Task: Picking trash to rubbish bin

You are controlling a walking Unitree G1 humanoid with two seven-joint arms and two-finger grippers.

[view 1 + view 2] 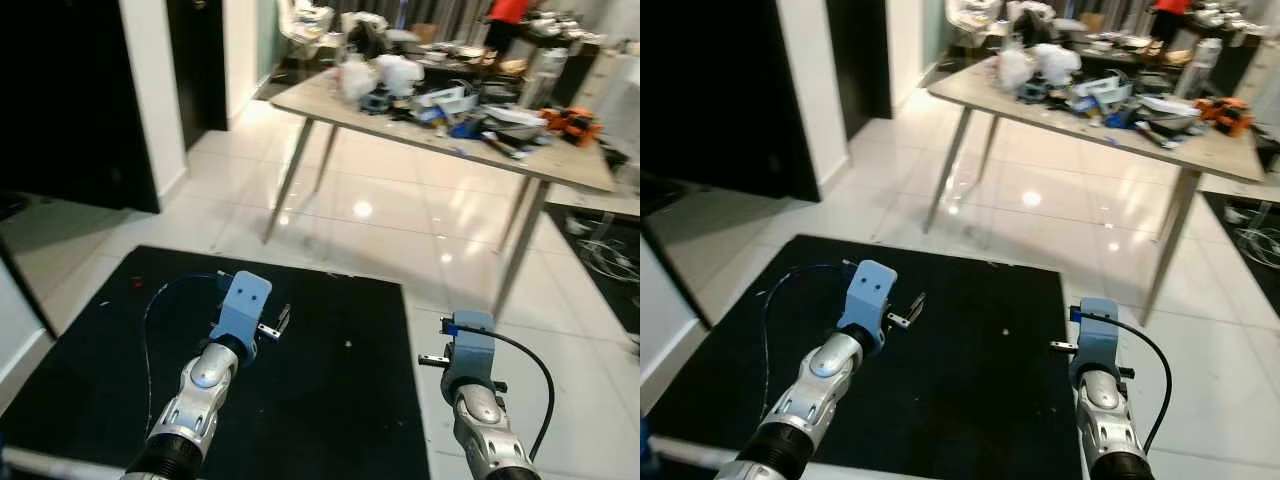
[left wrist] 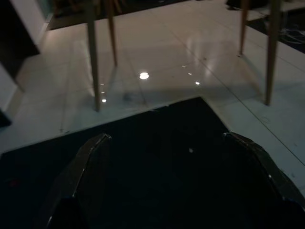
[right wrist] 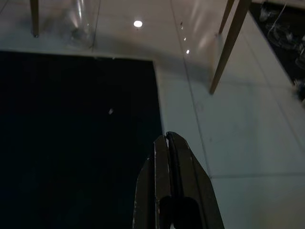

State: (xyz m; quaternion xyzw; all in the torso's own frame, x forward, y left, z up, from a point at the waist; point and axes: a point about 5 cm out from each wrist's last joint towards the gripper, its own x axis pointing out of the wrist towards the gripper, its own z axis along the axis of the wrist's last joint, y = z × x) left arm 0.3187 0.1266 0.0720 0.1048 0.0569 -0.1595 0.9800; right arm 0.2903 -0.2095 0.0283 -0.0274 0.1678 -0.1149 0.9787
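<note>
A small white scrap (image 1: pixel 348 344) lies on the black mat (image 1: pixel 330 420), ahead of and between my two arms. It also appears as a pale speck (image 2: pixel 190 150) beyond my left gripper (image 2: pixel 167 136), which is open with its fingers spread wide and nothing between them. My right gripper (image 3: pixel 166 137) is shut and empty, hovering over the mat's right edge, with the speck (image 3: pixel 110 111) farther out over the mat. A tiny red speck (image 1: pixel 137 283) sits near the mat's far left corner. Both blue wrist mounts, left (image 1: pixel 240 305) and right (image 1: pixel 468 340), are held low over the floor.
A cluttered wooden table (image 1: pixel 570 160) on slanted legs stands beyond the mat on glossy white tiles. A person in a red top (image 1: pixel 510 10) is behind it. Cables (image 1: pixel 610 260) lie on the floor at right. Dark doorways (image 1: pixel 60 90) open at left.
</note>
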